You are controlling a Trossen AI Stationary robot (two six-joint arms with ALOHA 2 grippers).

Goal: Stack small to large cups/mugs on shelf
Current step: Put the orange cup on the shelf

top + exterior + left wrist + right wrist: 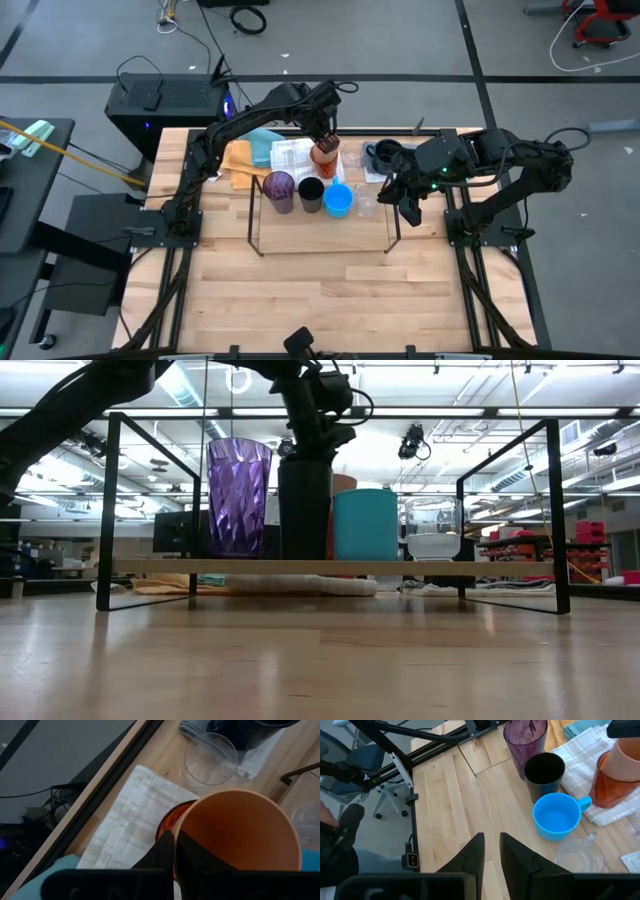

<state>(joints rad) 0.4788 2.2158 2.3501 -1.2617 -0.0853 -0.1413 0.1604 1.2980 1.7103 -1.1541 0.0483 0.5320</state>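
A purple cup (278, 190), a black cup (311, 192), a bright blue mug (338, 200) and a clear glass (366, 205) stand in a row on the black-rod shelf (258, 225). Just beyond the shelf, my left gripper (326, 135) is shut on a pale orange cup (240, 825), above a see-through orange cup (607, 782) that stands on a checked cloth (130, 825). A dark navy mug (380, 155) and another clear glass (210, 757) stand farther right. My right gripper (492, 852) hovers off the shelf's right end, empty, its fingers a narrow gap apart. My left gripper holds the pale orange cup by its rim wall (176, 845), one finger inside the cup and one outside. The fingers come from above, pointing down. The cup stays upright, its lower part inside the see-through orange cup (169, 822).
Folded cloths, orange (238, 160), teal (262, 145) and white (292, 155), lie along the table's far edge behind the shelf. Bare wood (330, 300) fills the table's near half. A black case (165, 100) stands on the floor beyond the far left corner.
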